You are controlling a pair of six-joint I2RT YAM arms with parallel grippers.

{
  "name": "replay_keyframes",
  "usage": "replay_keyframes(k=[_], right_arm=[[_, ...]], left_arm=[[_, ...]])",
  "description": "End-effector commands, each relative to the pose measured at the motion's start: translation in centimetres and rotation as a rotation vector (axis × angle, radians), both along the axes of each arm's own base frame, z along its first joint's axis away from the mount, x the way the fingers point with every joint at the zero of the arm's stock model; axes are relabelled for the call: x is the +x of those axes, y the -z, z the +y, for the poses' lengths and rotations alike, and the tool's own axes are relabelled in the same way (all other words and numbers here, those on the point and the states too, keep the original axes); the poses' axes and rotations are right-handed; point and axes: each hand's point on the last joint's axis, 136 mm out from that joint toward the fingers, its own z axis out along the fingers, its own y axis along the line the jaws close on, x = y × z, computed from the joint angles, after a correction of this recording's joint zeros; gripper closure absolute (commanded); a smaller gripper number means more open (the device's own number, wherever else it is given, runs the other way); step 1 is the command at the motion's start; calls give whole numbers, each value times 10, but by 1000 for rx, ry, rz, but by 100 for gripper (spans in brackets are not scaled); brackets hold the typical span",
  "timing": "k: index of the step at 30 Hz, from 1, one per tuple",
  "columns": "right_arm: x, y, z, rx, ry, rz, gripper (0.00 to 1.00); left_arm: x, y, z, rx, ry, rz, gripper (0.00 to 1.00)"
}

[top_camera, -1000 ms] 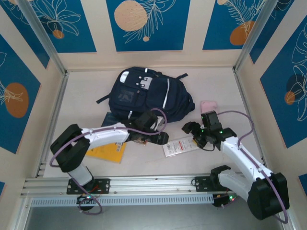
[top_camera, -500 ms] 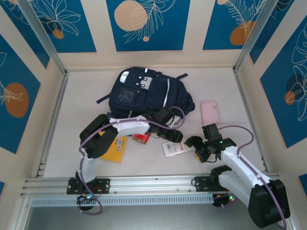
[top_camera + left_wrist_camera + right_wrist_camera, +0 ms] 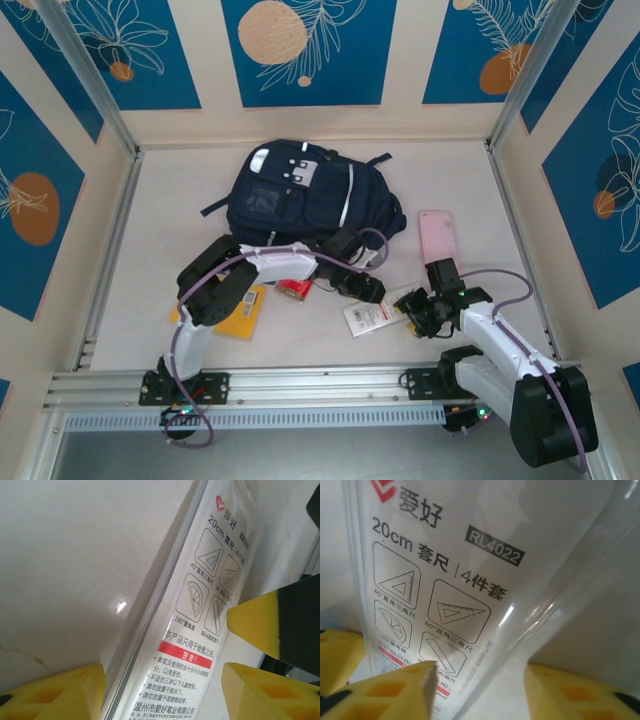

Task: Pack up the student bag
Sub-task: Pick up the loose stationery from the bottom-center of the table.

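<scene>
The student bag (image 3: 305, 192), dark navy with pale stripes, lies flat at the back middle of the table. In front of it a clear ruler-set packet (image 3: 372, 317) with printed diagrams lies on the white surface. My left gripper (image 3: 362, 289) is at the packet's far end, open, with its yellow fingers (image 3: 50, 694) on either side of the packet (image 3: 195, 630) and gaps to both. My right gripper (image 3: 414, 311) is at the packet's right end. Its jaws are apart: one yellow finger (image 3: 390, 692) overlaps the packet (image 3: 435, 575), the other stands clear of its edge.
A pink flat case (image 3: 437, 235) lies right of the bag. A yellow booklet (image 3: 236, 310) and a small red item (image 3: 293, 290) lie under the left arm, in front of the bag. Patterned walls and metal rails enclose the table.
The left gripper swung right from the bag's front to the packet. The right gripper pulled back toward the near edge, uncovering the pink case, and its jaws narrowed around the packet's end.
</scene>
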Motion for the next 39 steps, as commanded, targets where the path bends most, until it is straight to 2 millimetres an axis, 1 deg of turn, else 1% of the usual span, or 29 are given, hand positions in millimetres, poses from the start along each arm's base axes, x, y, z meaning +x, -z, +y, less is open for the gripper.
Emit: replay_keyframes(k=[1, 2, 5, 10, 16, 18, 20, 23, 24, 25, 27, 30, 32, 36, 39], right_arm=[[11, 3, 5, 29, -1, -54, 61], [11, 3, 5, 34, -1, -56, 63], [12, 4, 6, 40, -1, -60, 65], [12, 5, 9, 53, -7, -68, 67], [11, 6, 11, 57, -14, -68, 69], [12, 6, 12, 60, -13, -72, 70], [13, 4, 13, 64, -15, -77, 70], [15, 0, 12, 61, -15, -90, 71], [15, -2, 12, 61, -18, -95, 71], [16, -4, 12, 60, -21, -104, 71], [16, -9, 11, 55, -23, -124, 69], [17, -22, 9, 46, -32, -167, 62], [19, -34, 6, 32, -44, -207, 58], [25, -62, 7, 24, -89, -299, 51], [31, -84, 10, 32, -133, -397, 44]], left_arm=[[-26, 7, -6, -37, 54, 127, 38], [-28, 8, -6, -46, 57, 142, 39], [-34, 8, -11, -88, 70, 203, 40], [-39, 13, -21, -145, 62, 307, 45], [-38, 15, -25, -168, 52, 341, 58], [-39, 15, -26, -172, 55, 345, 65], [-38, 17, -26, -167, 52, 342, 74], [-37, 21, -23, -144, 45, 326, 92], [-37, 21, -23, -141, 42, 323, 96], [-36, 20, -22, -138, 37, 313, 99], [-34, 16, -19, -128, 30, 283, 100], [-30, 0, -13, -114, 29, 210, 100], [-26, -17, -7, -106, 24, 147, 100], [-20, -49, 6, -100, 14, 38, 100], [-18, -73, 17, -91, 19, -53, 100]])
